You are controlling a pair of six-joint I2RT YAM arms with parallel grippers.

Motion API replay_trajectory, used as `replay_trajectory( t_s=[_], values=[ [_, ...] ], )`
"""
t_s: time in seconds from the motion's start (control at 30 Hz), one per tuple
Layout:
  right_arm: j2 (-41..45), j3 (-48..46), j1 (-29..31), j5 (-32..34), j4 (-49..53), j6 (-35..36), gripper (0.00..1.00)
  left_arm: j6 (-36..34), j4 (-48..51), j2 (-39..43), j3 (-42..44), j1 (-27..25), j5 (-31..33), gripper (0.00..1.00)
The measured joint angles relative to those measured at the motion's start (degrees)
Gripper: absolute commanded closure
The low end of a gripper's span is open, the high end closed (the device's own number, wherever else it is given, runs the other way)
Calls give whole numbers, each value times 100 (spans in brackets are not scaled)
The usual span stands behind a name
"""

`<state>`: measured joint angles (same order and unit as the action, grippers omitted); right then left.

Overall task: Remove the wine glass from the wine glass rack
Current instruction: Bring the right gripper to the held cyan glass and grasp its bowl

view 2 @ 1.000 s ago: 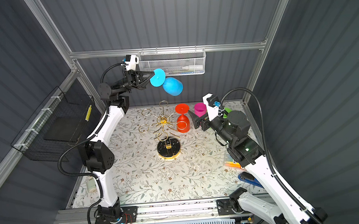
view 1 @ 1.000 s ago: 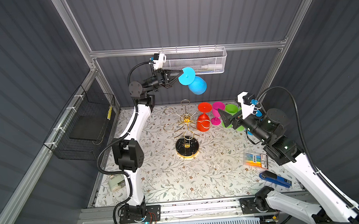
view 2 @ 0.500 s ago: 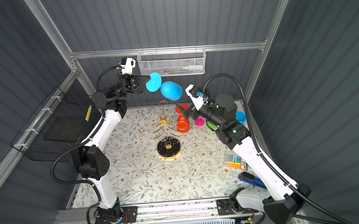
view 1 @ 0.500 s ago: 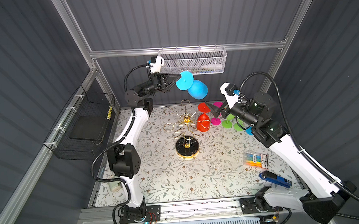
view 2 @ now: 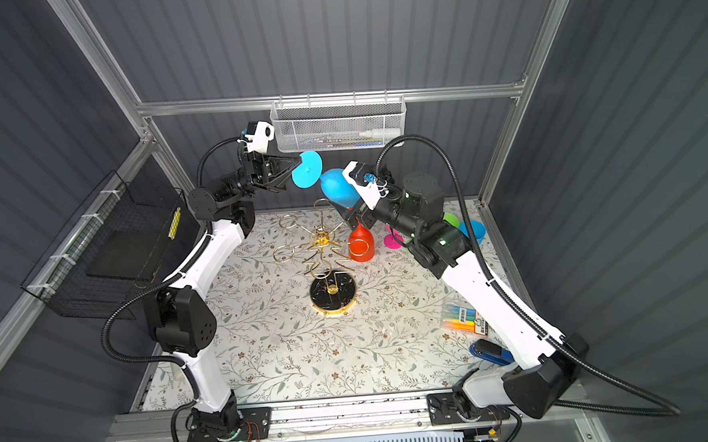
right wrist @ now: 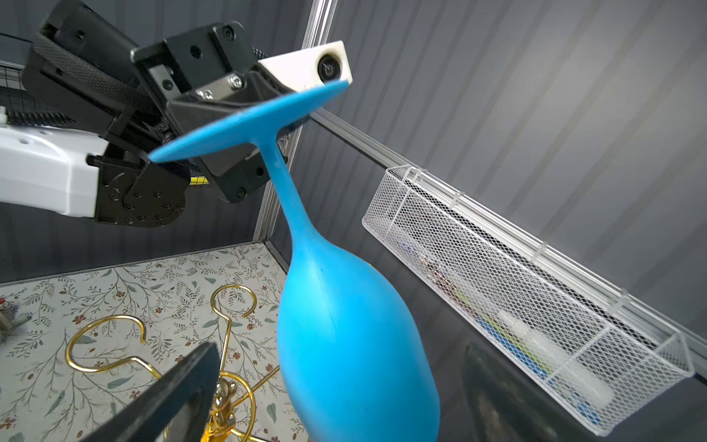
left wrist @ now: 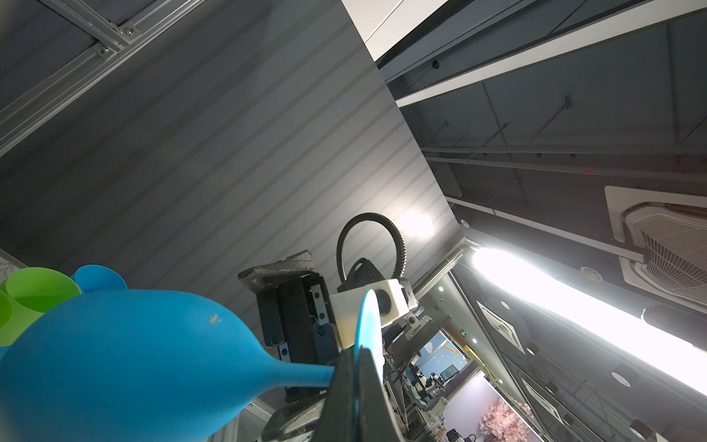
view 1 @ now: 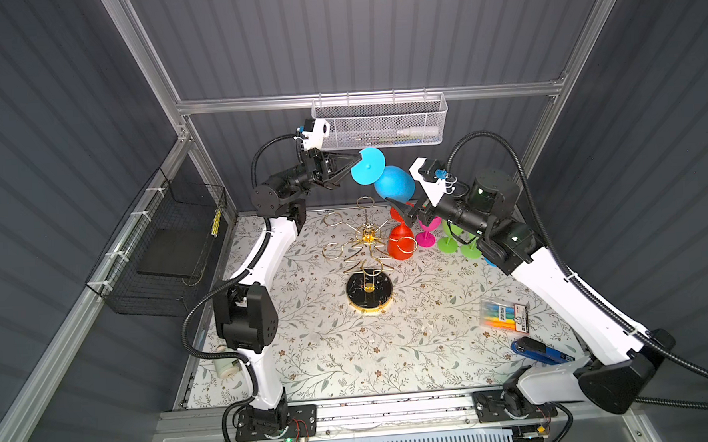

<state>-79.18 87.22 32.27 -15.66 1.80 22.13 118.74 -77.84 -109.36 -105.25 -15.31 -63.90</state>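
Note:
A blue wine glass (view 1: 394, 184) (view 2: 336, 189) hangs tilted in the air above the gold wine glass rack (view 1: 365, 238) (view 2: 322, 240), clear of its arms. My left gripper (view 1: 357, 159) (view 2: 298, 161) (left wrist: 356, 367) is shut on the rim of the glass's flat foot (right wrist: 248, 122). My right gripper (view 1: 403, 209) (view 2: 350, 214) (right wrist: 344, 382) is open, its fingers (right wrist: 183, 382) standing on either side of the blue bowl (left wrist: 126, 356) without touching it. A red glass (view 1: 401, 244) sits bowl down at a loop on the rack's right side.
Pink (view 1: 426, 237) and green (view 1: 449, 242) glasses stand at the back right. A white mesh basket (view 1: 380, 123) hangs on the back wall just above the held glass, and a black wire basket (view 1: 166, 248) on the left wall. A marker pack (view 1: 505, 316) and a blue stapler (view 1: 538, 351) lie at the front right.
My right arm has risen and swung left, bringing its open jaws around the blue bowl. The left gripper has kept its hold on the foot and shifted only slightly.

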Motion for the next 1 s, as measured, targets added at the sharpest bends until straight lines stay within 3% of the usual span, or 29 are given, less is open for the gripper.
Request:
replay_trajectory(
  t_s=[0.5,1.0],
  values=[
    [-726,485,107,48,7,42,4,7,-160,125,96,2,2,100],
    [-680,385,297,520,-131,144,23,9,-286,125,96,2,2,100]
  ],
)
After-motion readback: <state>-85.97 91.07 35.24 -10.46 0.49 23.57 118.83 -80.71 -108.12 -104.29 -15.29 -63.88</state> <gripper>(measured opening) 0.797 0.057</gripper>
